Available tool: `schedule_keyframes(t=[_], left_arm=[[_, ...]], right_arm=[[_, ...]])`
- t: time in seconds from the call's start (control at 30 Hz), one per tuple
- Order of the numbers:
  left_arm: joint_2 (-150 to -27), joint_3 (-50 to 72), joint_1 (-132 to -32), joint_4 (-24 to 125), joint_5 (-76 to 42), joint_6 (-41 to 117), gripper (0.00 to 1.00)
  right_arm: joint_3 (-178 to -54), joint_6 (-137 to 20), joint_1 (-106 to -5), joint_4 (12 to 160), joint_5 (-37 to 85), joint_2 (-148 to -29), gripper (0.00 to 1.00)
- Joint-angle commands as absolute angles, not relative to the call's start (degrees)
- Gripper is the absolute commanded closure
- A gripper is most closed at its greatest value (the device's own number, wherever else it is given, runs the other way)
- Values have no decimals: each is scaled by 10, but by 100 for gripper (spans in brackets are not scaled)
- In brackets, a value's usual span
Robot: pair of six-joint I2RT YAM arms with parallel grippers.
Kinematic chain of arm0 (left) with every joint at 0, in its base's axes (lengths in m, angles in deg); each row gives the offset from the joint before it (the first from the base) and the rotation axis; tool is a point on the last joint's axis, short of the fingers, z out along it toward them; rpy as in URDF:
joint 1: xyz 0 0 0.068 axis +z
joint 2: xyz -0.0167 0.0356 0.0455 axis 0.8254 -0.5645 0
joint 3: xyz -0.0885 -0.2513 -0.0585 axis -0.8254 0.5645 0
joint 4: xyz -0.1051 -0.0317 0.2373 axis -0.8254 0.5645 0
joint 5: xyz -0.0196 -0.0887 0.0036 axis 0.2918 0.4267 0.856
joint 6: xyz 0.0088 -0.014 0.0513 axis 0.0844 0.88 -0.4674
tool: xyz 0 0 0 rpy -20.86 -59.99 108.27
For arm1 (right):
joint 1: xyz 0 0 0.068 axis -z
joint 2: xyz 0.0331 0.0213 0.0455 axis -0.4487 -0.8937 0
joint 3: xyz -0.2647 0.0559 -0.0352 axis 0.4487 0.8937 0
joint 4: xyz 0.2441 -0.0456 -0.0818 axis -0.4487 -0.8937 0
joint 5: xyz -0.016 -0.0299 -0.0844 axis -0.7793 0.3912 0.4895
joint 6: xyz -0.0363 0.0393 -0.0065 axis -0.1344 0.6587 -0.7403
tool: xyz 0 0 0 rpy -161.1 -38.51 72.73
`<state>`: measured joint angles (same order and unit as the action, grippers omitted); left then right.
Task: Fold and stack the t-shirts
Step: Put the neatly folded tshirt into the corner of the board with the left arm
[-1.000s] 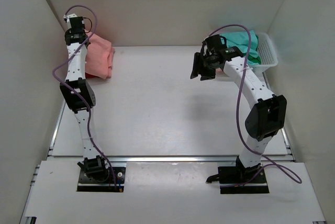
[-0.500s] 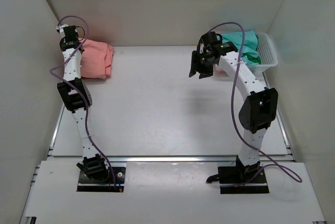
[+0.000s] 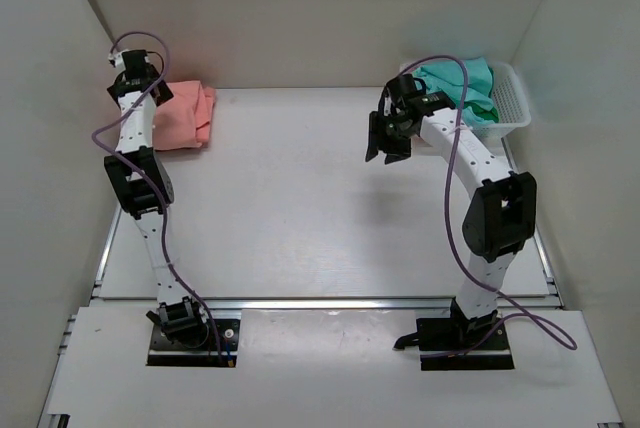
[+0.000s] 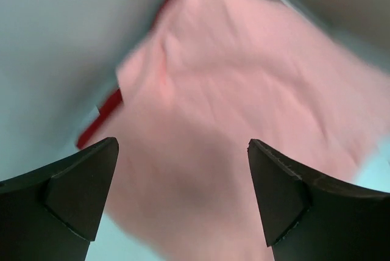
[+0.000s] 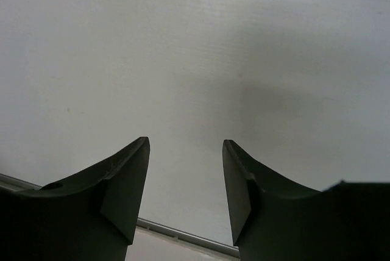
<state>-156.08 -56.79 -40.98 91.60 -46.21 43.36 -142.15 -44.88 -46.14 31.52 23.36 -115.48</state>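
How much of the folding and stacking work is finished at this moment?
Done, apparently: the salmon-pink shirt lies folded on a deep red shirt, of which only an edge shows. In hand: nothing; the left gripper hovers open over that stack, the right gripper open over bare table. Left: the teal-green shirt, crumpled in the white basket.

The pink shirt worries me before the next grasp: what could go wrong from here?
The open left gripper hangs over the pink shirt, with the edge of a red shirt showing beneath; a deep pinch could lift both. The right arm's cable loops over the teal shirt in the basket and might snag.
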Motion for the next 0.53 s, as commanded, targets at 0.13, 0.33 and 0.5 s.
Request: schedule_keyframes(t=[0.13,0.33,0.5], left_arm=[[-1363,-389,-499,995,-328,456,1],[-1206,-161,-659,1041,-335,431,1],[-1051,-3,-752,1052,-339,455,1]], right_arm=[[-1313,-458,-434,361,251,-1018,51],[-1181,-463,-371,388,240,-879,51],[-1090,-473,-317,399,245,-733,51]])
